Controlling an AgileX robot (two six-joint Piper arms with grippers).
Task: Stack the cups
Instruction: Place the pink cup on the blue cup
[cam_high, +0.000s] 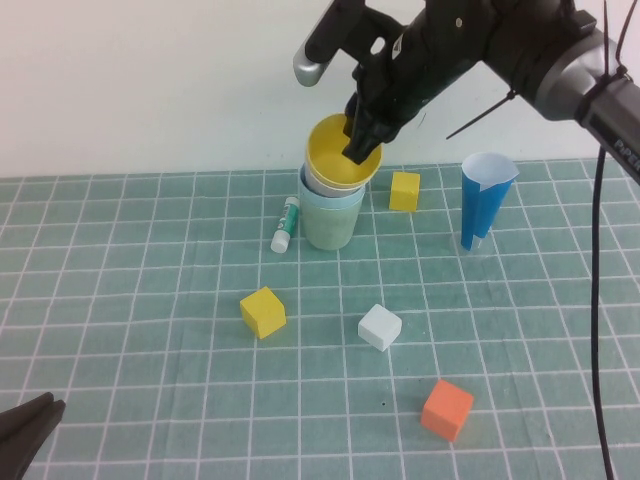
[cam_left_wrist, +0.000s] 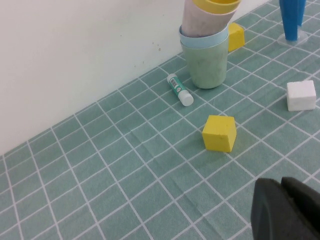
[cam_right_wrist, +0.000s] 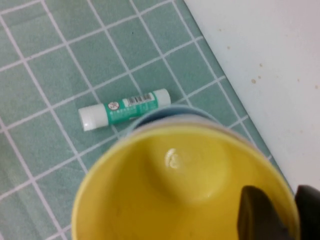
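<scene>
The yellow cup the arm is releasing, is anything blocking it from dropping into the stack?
Nothing visible. The right gripper is releasing the yellow cup at its rim, tilted, already partly inside the pink cup. The left gripper sits at the table's near left edge.

Right jaws release the yellow cup's (cam_right_wrist: 185, 195) rim beside a glue stick (cam_right_wrist: 125, 109).

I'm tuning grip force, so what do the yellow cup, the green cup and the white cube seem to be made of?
Yellow cup, being released at its rim by the right end effector: likely smooth, glossy plastic; a highlight shines inside it. Green cup, bottom of the stack: probably plastic, duller and slightly mottled. White cube: matte with softened edges, perhaps foam or painted wood; unclear. Left end effector sits parked at the near left edge.
</scene>
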